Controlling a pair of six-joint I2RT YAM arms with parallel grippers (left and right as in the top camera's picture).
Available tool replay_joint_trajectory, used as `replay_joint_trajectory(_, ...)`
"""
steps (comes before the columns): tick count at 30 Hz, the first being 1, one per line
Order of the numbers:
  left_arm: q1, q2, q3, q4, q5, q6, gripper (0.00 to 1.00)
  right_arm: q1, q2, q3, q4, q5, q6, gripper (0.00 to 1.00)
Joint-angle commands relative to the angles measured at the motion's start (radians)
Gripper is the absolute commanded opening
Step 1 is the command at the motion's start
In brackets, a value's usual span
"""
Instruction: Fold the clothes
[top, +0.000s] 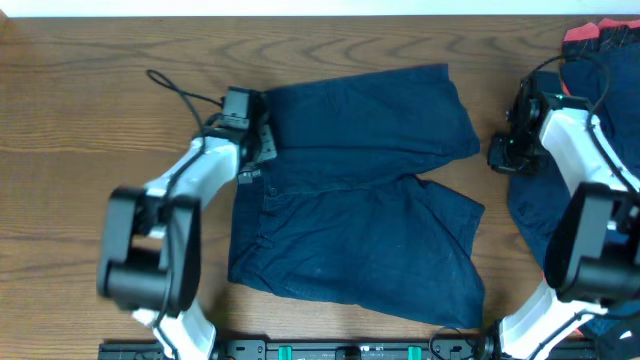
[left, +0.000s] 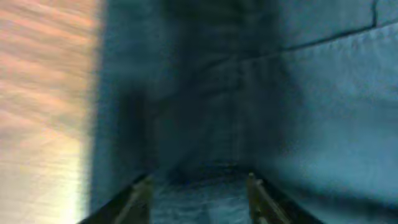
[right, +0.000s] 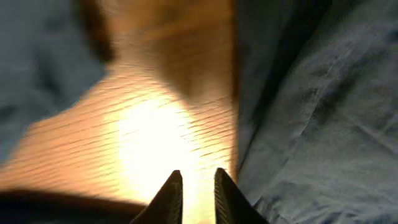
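- Tabletop (top: 80, 110) at the far left was bare wood grain and looked slick. I judged the cloth might slide on it rather than crease if pulled by one corner.
- Left gripper (top: 252, 138) sat over the waistband corner of the shorts (top: 360, 200), jaws half spread. The fabric lay flat beneath them and I could see nothing pinched. Closing there might have caught only the top layer and left the under layer behind.
- The shorts lay flat mid-table, waistband to the left and two wide legs fanning right. They were matte navy, wrinkly and limp, with stitched seams.
- Right gripper (right: 194, 190) hovered over bare wood just beside the upper leg's hem, tips barely parted and grasping nothing. I thought a low approach could shove that hem into a bunch.
- More navy garments (top: 525, 215) lay heaped at the right edge, with a red item (top: 600, 35) behind. I worried about snagging that heap by mistake.
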Motion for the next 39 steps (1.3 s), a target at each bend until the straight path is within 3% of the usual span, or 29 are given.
replay_joint_trajectory(1,0.022,-0.160,-0.001,-0.076,-0.025,0.013,0.59,0.024,-0.120,0.021,-0.003,-0.151,-0.061,0.20)
replay_joint_trajectory(5,0.021,-0.256,-0.001,-0.241,0.013,0.013,0.65,0.072,-0.182,0.021,-0.060,-0.289,-0.080,0.18)
replay_joint_trajectory(10,0.021,-0.254,-0.013,-0.396,0.145,0.013,0.65,0.151,-0.183,-0.008,-0.151,-0.277,-0.092,0.17)
replay_joint_trajectory(15,0.021,-0.218,-0.071,-0.372,0.173,0.019,0.66,0.214,-0.183,-0.072,-0.144,-0.266,-0.069,0.16)
replay_joint_trajectory(19,0.021,-0.163,-0.075,-0.342,0.303,0.131,0.66,0.221,-0.183,-0.105,-0.153,-0.237,-0.019,0.16)
replay_joint_trajectory(33,0.021,-0.014,-0.075,-0.244,0.439,0.189,0.65,0.221,-0.183,-0.106,-0.194,-0.236,-0.021,0.16)
replay_joint_trajectory(35,0.021,-0.014,-0.075,-0.246,0.455,0.201,0.64,0.221,-0.183,-0.106,-0.195,-0.236,-0.021,0.16)
replay_joint_trajectory(39,0.021,-0.015,-0.075,-0.249,0.455,0.201,0.52,0.221,-0.183,-0.106,-0.197,-0.236,-0.020,0.16)
